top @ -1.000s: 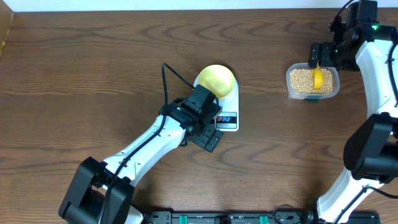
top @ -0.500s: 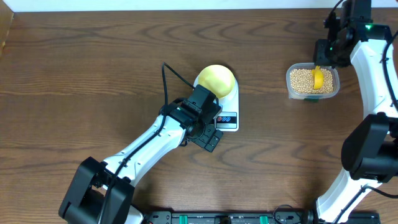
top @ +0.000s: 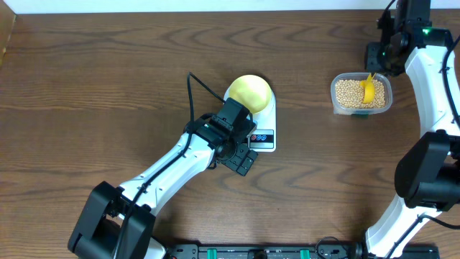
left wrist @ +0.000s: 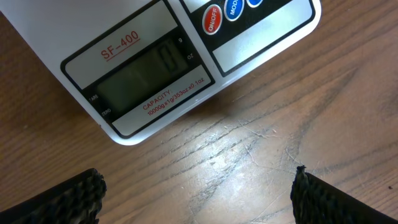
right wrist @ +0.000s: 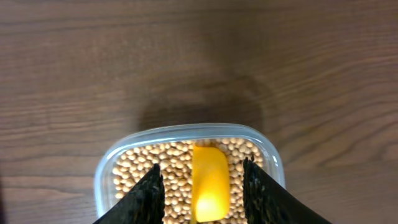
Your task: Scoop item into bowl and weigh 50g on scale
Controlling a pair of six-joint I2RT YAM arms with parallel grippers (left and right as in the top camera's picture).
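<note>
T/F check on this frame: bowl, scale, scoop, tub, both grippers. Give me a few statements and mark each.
1. The bowl sits on the scale. True.
2. The scoop lies in the tub, on the beans. True.
3. The left gripper holds the scoop. False: it is open and empty, at the scale's front edge.
4. The bowl holds beans. False: none show in it.
5. The right gripper has one finger on each side of the scoop. True.
</note>
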